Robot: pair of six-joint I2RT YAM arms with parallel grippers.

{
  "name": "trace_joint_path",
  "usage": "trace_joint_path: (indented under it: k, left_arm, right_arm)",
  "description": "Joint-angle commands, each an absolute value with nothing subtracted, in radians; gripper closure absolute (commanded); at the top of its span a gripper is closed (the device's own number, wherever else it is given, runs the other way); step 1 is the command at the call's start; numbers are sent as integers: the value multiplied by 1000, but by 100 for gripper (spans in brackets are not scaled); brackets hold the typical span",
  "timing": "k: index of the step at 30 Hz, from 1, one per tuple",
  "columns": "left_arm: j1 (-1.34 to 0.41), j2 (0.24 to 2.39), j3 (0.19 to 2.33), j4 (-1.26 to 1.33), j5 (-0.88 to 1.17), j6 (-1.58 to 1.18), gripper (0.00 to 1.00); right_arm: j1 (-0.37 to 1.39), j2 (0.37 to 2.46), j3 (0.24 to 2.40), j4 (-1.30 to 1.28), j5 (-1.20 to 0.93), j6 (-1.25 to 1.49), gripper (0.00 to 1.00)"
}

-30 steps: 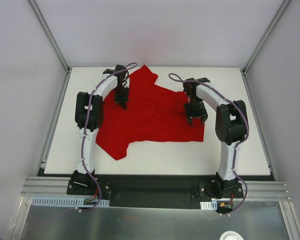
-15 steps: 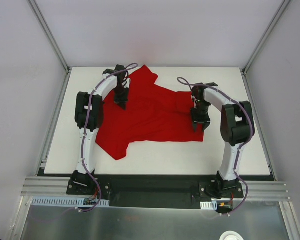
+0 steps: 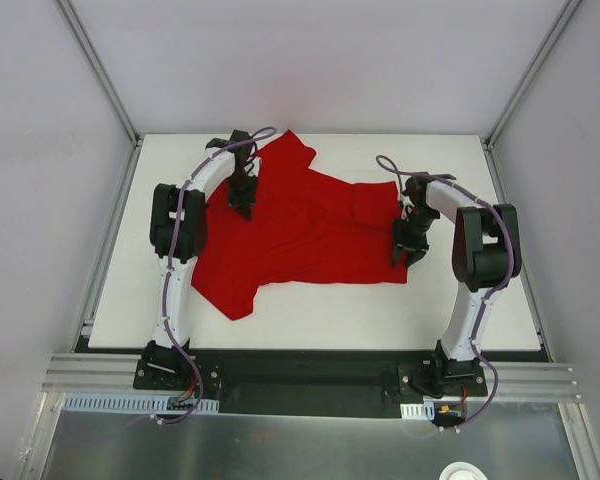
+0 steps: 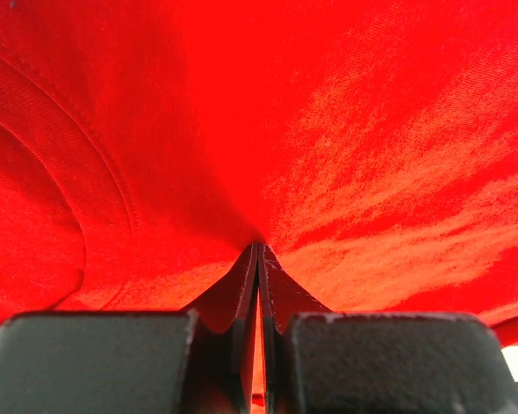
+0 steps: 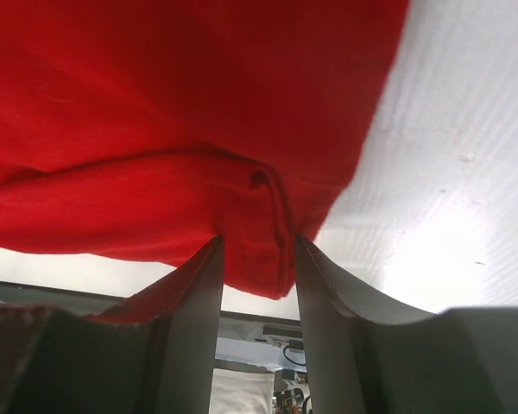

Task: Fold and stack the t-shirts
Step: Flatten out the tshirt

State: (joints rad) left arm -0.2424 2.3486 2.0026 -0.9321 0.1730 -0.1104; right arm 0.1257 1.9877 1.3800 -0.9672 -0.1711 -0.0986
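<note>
The red t-shirt lies spread and rumpled across the middle of the white surface. The left end effector is clenched on a pinch of cloth in the shirt's far left part. The right end effector stands astride the near right hem corner, jaws apart with cloth between them. It should clamp fully on both hem layers before lifting. Raising both sides evenly should then let the fold land flat.

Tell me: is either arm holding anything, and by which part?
The left end effector is shut on the red t-shirt, pinching fabric near its far left edge. The right end effector straddles its near right corner; it is not gripping yet.
</note>
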Motion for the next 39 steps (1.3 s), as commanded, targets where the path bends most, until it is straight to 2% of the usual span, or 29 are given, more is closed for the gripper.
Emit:
trace_joint_path:
  k: [1, 5, 10, 11, 12, 18, 29, 39]
  left_arm:
    - [-247, 2289, 1996, -965, 152, -86, 100]
    - [-245, 2287, 1993, -966, 153, -87, 100]
    - [-247, 2284, 1988, -968, 156, -91, 100]
    - [-247, 2284, 1990, -968, 156, -91, 100]
    - [-247, 2283, 1988, -968, 153, -91, 100]
    - [-249, 2280, 1983, -973, 155, -100, 100]
    - [-250, 2281, 1982, -976, 158, -112, 100]
    - [-259, 2287, 1983, -980, 158, -114, 100]
  right_arm:
    - [130, 1962, 1387, -945, -241, -109, 62]
    - [130, 1993, 1410, -936, -256, -109, 63]
    - [133, 2028, 1448, -930, -265, -109, 71]
    - [133, 2042, 1463, -931, -271, -109, 77]
    - [135, 2046, 1471, -942, -272, -110, 99]
    - [144, 1997, 1454, -956, -253, -118, 99]
    - [150, 1654, 1283, -953, -203, -152, 99]
    - [213, 1572, 1092, -1034, -199, -118, 98]
